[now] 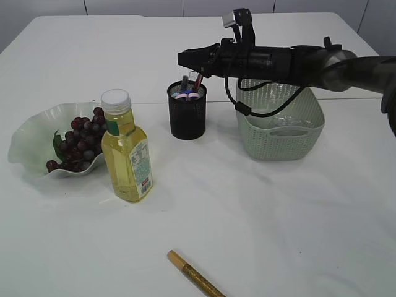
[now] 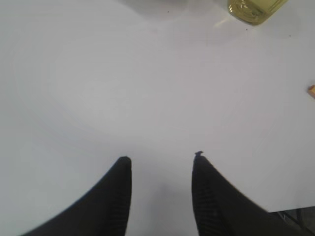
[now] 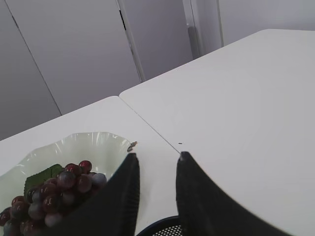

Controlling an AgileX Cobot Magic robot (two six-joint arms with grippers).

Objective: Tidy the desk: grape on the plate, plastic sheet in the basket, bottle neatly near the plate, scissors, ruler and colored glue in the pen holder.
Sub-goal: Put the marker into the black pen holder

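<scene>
Hovering above the black mesh pen holder (image 1: 187,111), the right end effector (image 1: 184,59) had its jaws parted and empty; dark purple grapes (image 1: 79,139) lay on the pale scalloped plate (image 1: 28,137), yellow-filled plastic bottle (image 1: 126,148) beside it; left end effector (image 2: 161,162) parted, empty

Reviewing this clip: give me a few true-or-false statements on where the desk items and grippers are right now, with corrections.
1. The grapes lie on the plate. True.
2. The bottle lies on its side. False: it stands upright beside the plate.
3. The right gripper is above the pen holder. True.
4. The gold glue stick is in the pen holder. False: it lies on the table near the front edge.
5. The left gripper holds the bottle. False: it is open over bare table.
</scene>
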